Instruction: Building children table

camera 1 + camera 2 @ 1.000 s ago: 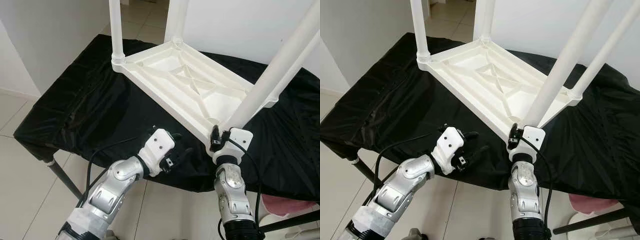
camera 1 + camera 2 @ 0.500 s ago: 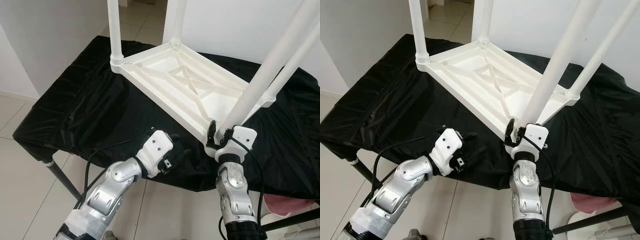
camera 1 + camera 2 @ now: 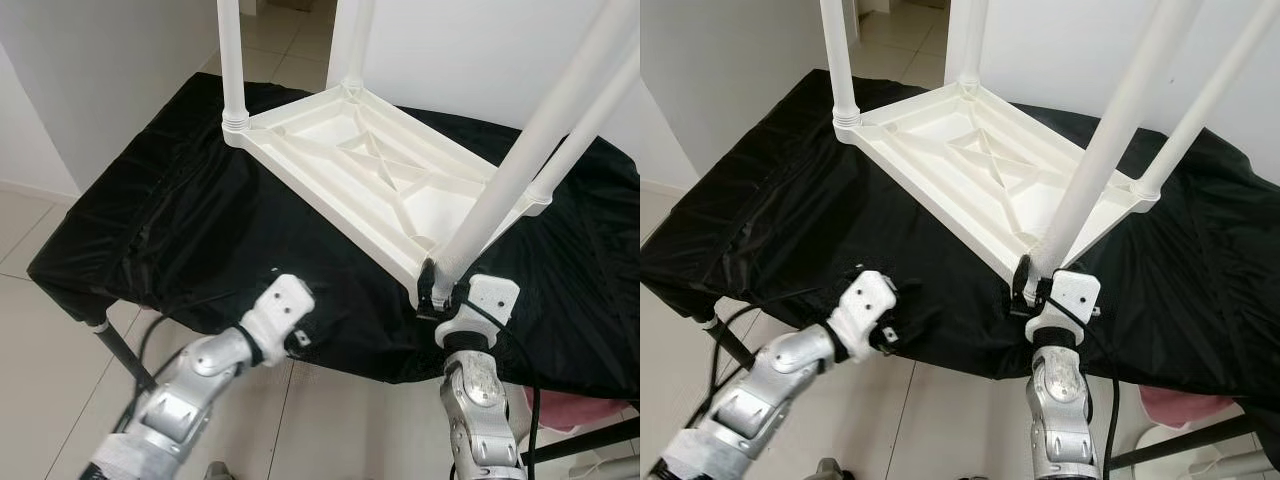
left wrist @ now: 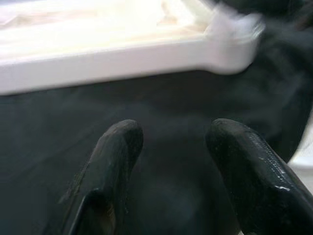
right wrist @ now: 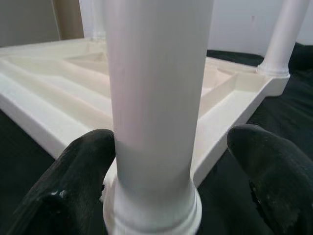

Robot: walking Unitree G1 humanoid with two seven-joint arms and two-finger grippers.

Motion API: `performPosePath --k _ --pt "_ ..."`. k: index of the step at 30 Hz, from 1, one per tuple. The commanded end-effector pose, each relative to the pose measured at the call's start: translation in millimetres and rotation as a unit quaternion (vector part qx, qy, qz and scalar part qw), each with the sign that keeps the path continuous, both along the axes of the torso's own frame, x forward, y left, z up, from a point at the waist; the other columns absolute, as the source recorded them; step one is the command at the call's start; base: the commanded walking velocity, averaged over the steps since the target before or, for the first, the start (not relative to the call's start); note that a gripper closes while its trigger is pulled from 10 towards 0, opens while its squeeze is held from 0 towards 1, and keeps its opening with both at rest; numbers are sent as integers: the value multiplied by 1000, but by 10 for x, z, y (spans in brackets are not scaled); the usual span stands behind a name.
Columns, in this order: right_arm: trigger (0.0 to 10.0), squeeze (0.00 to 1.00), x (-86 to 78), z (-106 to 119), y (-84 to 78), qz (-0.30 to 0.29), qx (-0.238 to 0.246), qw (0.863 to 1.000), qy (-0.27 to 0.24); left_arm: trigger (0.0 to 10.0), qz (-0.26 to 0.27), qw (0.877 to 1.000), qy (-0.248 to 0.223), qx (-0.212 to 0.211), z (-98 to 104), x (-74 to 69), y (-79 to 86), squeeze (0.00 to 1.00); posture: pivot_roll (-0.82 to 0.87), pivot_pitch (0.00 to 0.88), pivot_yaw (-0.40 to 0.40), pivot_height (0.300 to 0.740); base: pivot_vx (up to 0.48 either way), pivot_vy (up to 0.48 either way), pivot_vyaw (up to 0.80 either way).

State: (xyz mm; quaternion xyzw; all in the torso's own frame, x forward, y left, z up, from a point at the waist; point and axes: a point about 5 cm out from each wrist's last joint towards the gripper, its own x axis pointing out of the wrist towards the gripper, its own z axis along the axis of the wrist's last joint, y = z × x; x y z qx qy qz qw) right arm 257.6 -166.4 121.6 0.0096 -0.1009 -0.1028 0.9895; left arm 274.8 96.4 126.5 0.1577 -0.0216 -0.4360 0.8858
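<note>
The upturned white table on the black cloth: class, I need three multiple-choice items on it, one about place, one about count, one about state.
1. Where is the right hand?
A. At the base of the nearest leg
B. On the floor
C. On the farthest leg

2. How many legs stand up from the white table?
A. Two
B. Three
C. Four

3. How is the left hand?
A. Shut on a leg
B. Open, holding nothing
C. Shut on the cloth

Answers:
1 A: its fingers flank the nearest leg, one plainly apart from it.
2 C: one leg at each corner.
3 B: its fingers are apart over the black cloth.
</note>
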Motion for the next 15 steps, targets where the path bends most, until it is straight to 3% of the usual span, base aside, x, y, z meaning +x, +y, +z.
performPosePath --k 1,5,10,13,15 --pt "10000 0 -31 -22 -17 0 -7 1000 4 10000 -65 998 9 22 -13 -15 4 0 61 72 -83 740 0 0 0" --pt "10000 0 -53 -45 5 8 -3 1000 10 10000 -47 998 -5 48 71 214 167 0 48 78 -70 740 0 0 0" --pt "10000 0 -38 -25 -28 -3 -5 1000 6 10000 -40 997 -11 64 131 397 219 0 36 81 -59 740 0 0 0" --pt "10000 0 -28 -10 -87 -16 -8 1000 3 10000 -32 997 -14 63 188 501 249 0 29 83 -55 740 0 0 0" --pt "10000 0 -23 16 -209 -48 -8 999 -1 10000 -17 998 -22 60 286 637 281 0 14 86 -45 740 0 0 0"
